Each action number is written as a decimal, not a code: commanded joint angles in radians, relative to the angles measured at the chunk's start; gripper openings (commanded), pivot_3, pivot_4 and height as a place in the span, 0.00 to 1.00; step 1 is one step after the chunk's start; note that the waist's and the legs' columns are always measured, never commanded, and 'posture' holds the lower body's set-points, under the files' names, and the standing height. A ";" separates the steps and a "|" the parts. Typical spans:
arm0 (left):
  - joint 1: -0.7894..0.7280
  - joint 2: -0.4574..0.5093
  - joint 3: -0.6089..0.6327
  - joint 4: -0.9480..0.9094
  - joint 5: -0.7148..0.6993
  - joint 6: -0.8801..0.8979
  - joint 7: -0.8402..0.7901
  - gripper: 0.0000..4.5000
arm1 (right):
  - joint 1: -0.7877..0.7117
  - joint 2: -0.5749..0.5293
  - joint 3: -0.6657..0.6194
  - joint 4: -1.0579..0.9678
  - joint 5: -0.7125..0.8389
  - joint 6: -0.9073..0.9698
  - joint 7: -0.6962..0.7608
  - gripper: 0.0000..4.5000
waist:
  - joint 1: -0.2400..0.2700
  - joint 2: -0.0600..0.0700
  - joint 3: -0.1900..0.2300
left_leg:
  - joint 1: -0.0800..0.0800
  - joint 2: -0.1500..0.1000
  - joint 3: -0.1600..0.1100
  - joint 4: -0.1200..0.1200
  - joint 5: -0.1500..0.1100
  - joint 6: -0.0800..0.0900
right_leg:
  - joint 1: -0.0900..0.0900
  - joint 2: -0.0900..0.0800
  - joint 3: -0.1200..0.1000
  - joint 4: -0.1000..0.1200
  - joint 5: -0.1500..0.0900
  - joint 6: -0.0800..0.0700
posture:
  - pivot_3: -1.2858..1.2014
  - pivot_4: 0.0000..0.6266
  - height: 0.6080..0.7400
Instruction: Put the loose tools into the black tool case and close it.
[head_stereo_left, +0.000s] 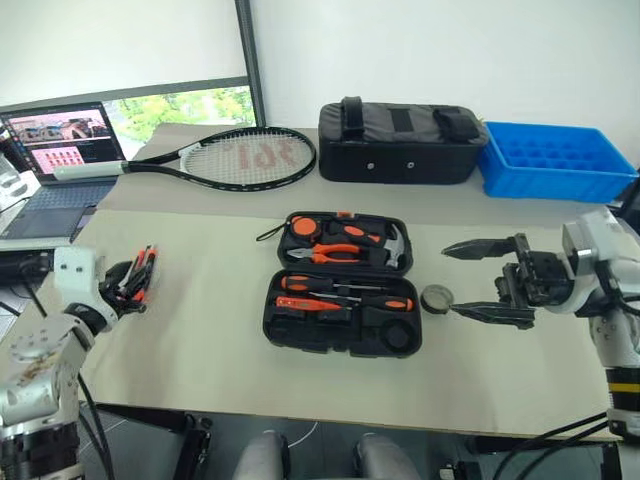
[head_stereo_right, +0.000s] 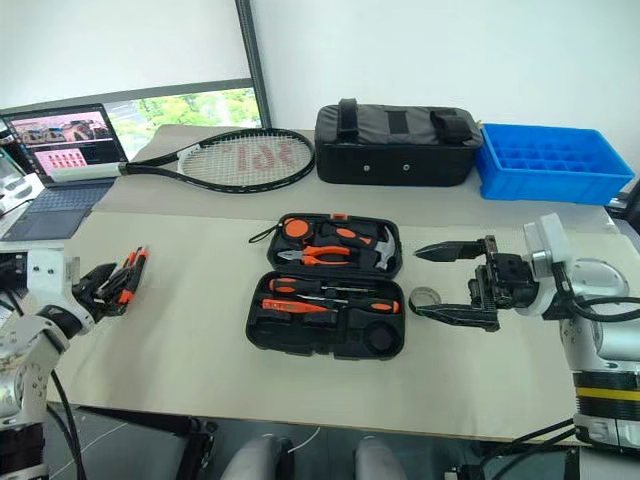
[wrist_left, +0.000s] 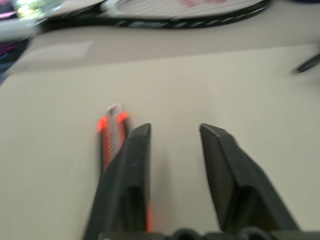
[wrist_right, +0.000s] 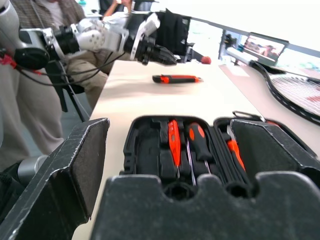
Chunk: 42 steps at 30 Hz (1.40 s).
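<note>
The black tool case (head_stereo_left: 275, 322) lies open in the middle of the table, with orange-handled screwdrivers (head_stereo_left: 345, 302) in its near half and pliers and a hammer in its far half. An orange-black utility knife (head_stereo_left: 146, 266) lies at the table's left edge. My left gripper (wrist_left: 176, 131) hovers over it, open, with the knife (wrist_left: 110, 134) just outside one finger. A small black tape roll (head_stereo_left: 437, 298) sits right of the case. My right gripper (head_stereo_left: 462, 281) is open and level, pointing at the case, with the roll by its lower fingertip. The right wrist view shows the knife (wrist_right: 177, 78) flat on the table.
A black tennis racket (head_stereo_left: 240, 155), a black fabric bag (head_stereo_left: 400, 142) and a blue tray (head_stereo_left: 555, 160) line the far side. A laptop (head_stereo_left: 60, 150) stands at the far left. A person (wrist_right: 35, 20) sits beyond the table's left end.
</note>
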 joint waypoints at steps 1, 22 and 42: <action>-0.018 0.002 0.007 -0.006 0.033 0.004 0.072 0.78 | -0.029 -0.010 0.003 0.002 0.020 0.005 0.048 1.00 | 0.002 0.000 0.000 | 0.000 0.000 0.000 -0.001 0.000 0.000 | 0.000 0.000 0.000 0.000 0.000 0.000 | 0.52 0.24 0.76; -0.207 -0.005 -0.063 0.334 0.020 0.032 0.098 0.50 | 0.014 -0.036 -0.035 -0.030 0.028 0.014 0.033 1.00 | -0.003 -0.001 0.000 | 0.001 -0.001 0.002 -0.006 0.000 0.000 | -0.002 0.001 -0.001 0.000 0.000 -0.001 | 0.52 0.24 0.76; -0.367 0.055 -0.719 -0.105 -0.007 -0.218 -0.824 0.40 | 0.101 -0.056 -0.076 -0.044 0.005 -0.016 0.035 1.00 | -0.003 0.001 0.000 | 0.000 -0.001 0.006 -0.007 0.002 -0.002 | -0.001 0.004 0.000 -0.003 0.000 -0.001 | 0.52 0.24 0.76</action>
